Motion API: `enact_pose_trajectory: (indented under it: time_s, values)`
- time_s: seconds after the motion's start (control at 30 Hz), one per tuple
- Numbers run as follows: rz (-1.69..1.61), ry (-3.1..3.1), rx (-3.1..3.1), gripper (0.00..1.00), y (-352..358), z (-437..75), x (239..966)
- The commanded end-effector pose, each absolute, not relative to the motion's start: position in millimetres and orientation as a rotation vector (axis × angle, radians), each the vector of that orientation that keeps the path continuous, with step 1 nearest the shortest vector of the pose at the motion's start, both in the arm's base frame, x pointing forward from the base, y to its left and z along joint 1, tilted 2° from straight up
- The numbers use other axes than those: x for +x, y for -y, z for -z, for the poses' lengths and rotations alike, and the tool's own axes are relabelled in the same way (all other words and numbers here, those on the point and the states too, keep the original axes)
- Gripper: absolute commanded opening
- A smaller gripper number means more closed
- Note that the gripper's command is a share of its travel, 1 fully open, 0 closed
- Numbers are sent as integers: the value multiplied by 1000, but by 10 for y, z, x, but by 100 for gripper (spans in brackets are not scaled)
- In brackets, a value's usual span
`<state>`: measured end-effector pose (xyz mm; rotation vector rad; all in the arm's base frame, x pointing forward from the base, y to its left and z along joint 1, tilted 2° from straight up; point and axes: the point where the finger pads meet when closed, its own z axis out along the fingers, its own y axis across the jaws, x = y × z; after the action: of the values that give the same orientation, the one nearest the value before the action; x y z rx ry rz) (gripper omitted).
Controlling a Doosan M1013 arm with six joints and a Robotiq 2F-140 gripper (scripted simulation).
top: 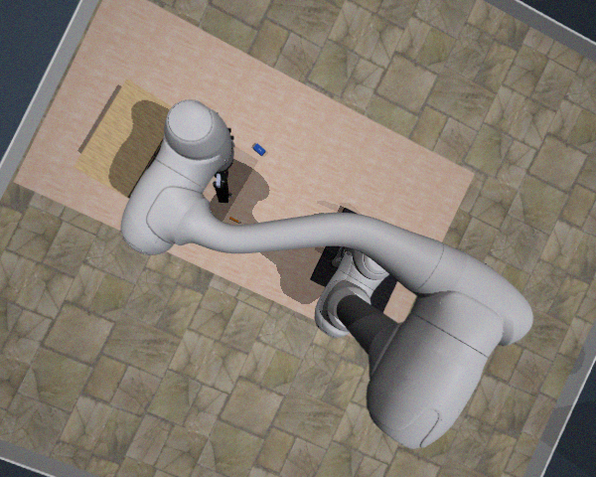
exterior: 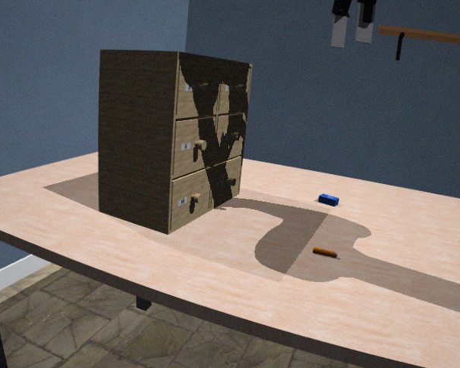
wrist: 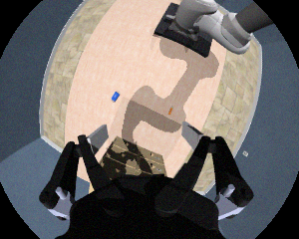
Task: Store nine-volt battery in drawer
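The blue box-shaped battery (top: pixel 258 149) (exterior: pixel 328 199) (wrist: pixel 115 97) lies on the table in front of the chest. The wooden chest (top: pixel 95 138) (exterior: pixel 135 130) stands upright. Its six drawers have round knobs and small white labels, and all look pushed in. The labels are too small to read surely; the middle-left drawer's label (exterior: pixel 185 146) may be the H. Shadow covers part of the front. My gripper (exterior: pixel 351 37) (wrist: pixel 144 129) is open and empty, high above the table. In the top view the arm hides part of the chest and gripper.
An orange cylinder (top: pixel 234 220) (exterior: pixel 324 252) (wrist: pixel 170 111) lies on the table (exterior: pixel 238 293), nearer the near edge in the exterior view. The arm (top: pixel 298 234) spans above the table from its base on a black plate (wrist: pixel 164 28). A wooden bar (exterior: pixel 428 35) shows behind, at upper right.
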<state>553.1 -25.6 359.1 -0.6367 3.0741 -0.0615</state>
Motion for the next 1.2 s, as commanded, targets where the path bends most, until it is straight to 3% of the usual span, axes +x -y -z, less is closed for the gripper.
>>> enact_pose_trajectory:
  time_s: [0.0,0.5,1.17]
  values:
    - [43,-2961,-1042,100,233,-3479,5598]
    - [70,-2486,-1951,100,85,-2861,5907]
    - [77,-1152,-2983,100,-45,-2370,6099]
